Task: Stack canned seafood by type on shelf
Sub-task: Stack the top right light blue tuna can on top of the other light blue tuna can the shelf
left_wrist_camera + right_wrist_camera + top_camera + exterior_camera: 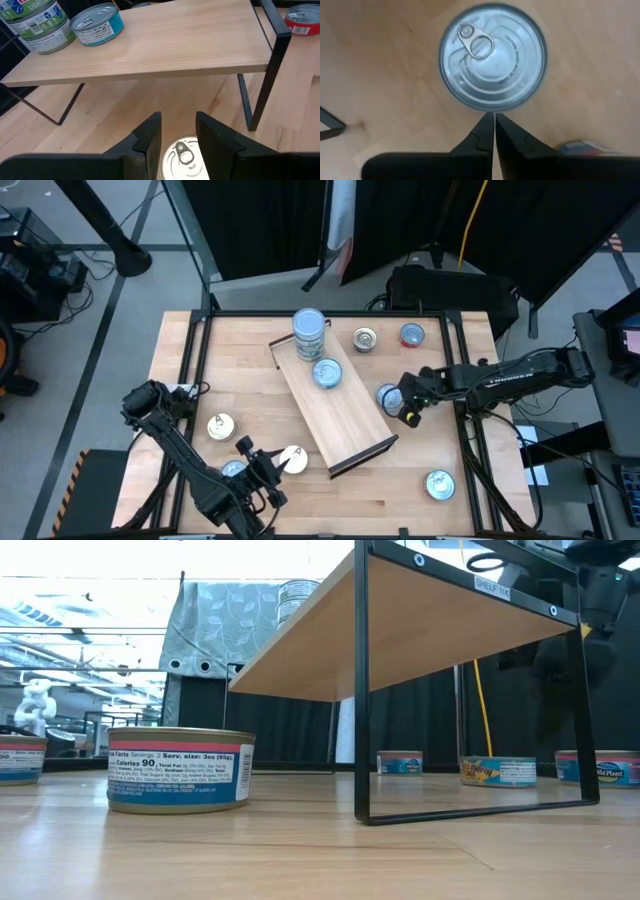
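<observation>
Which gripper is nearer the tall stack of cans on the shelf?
Right. The right gripper hangs beside the shelf, past its middle from the stack. The left gripper sits at the shelf's far end.

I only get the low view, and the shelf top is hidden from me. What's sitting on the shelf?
Observer: A stack of cans at one end of the shelf, with a single blue can beside it.
Operator: Where's the left gripper?
Observer: Left of the shelf. The left gripper has its fingers part open above a pull-tab can.
Operator: And the right?
Observer: The right gripper, fingers shut together and holding nothing, points at a silver-topped can on the table.
</observation>
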